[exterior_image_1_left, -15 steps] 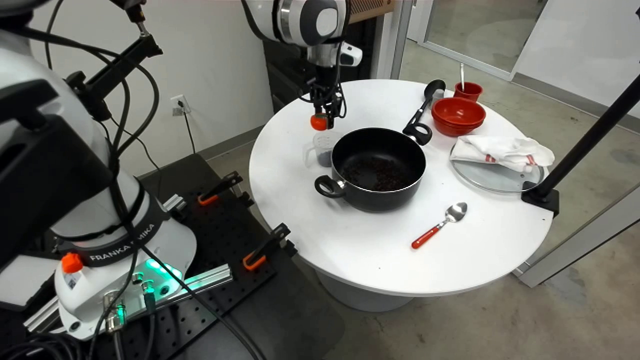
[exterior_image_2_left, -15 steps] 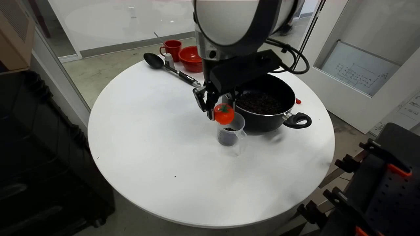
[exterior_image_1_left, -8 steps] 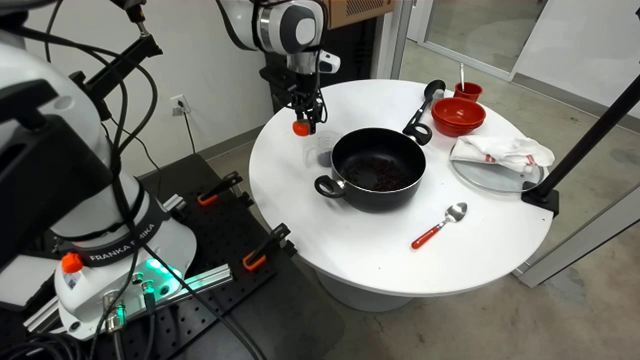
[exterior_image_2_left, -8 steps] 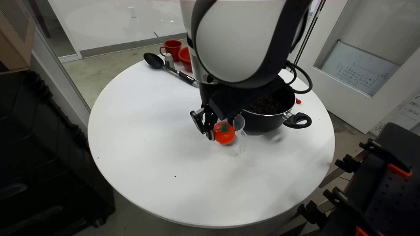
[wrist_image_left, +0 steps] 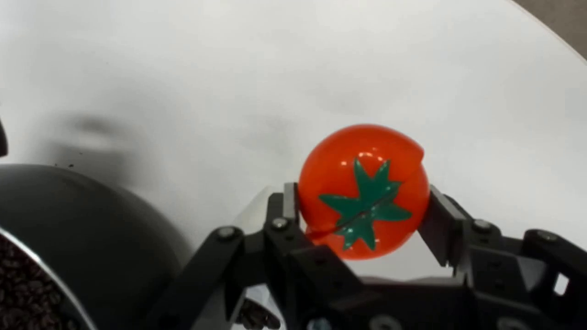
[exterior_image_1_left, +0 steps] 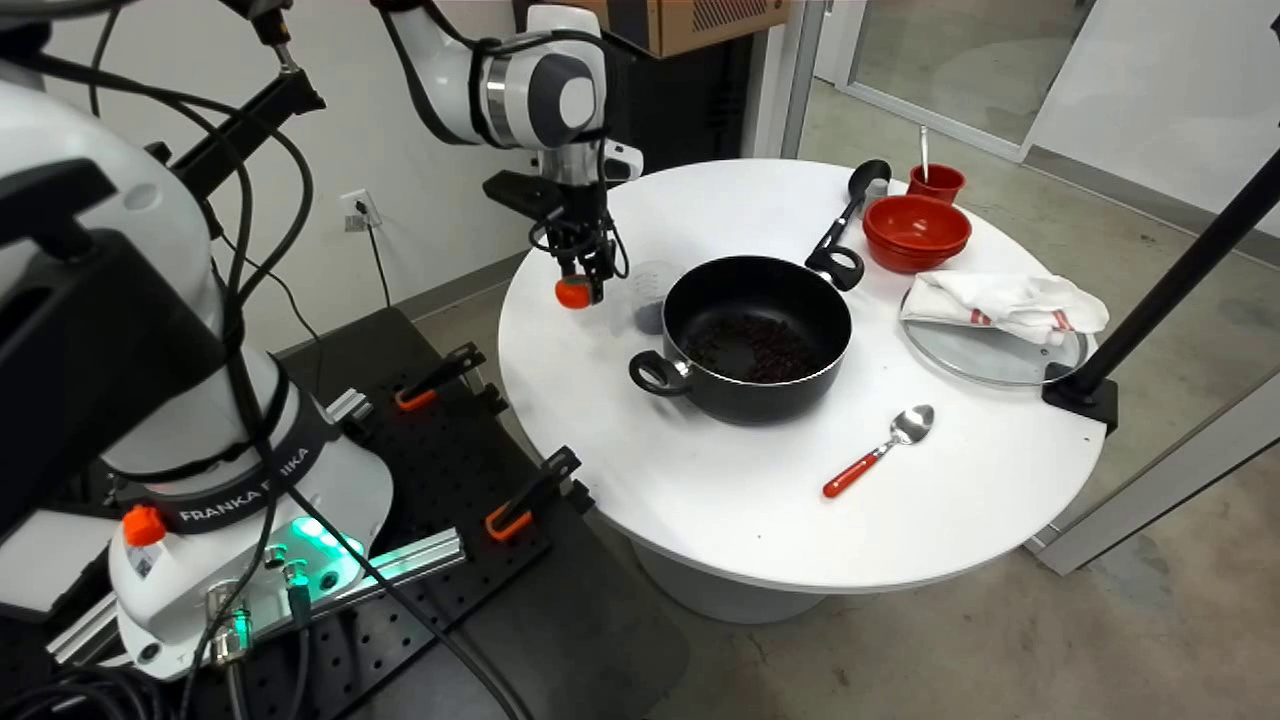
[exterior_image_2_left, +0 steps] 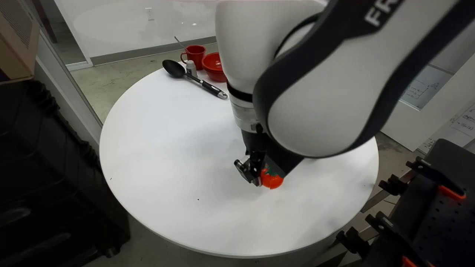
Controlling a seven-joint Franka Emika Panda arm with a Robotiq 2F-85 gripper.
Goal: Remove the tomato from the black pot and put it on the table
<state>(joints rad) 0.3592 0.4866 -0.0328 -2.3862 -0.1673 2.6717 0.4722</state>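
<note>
We've got the black pot (wrist_image_left: 105,229) at eight o'clock in the wrist view, smooth-walled, its thin pale rim curving round glossy dark beans (wrist_image_left: 25,288). Across to four o'clock, the gripper (wrist_image_left: 364,208), jaws parted just the width of the tomato (wrist_image_left: 362,192) they clasp over the white table (wrist_image_left: 206,82): shiny red-orange ball, seamed, spiky green star.

A red-striped white cloth (exterior_image_1_left: 1000,300) partly covers a round glass lid (exterior_image_1_left: 990,366). Stacked round red bowls (exterior_image_1_left: 915,238) (glossy inside) stand beside a red mug (exterior_image_2_left: 196,57); a red-handled metal spoon (exterior_image_1_left: 868,460) lies apart.
</note>
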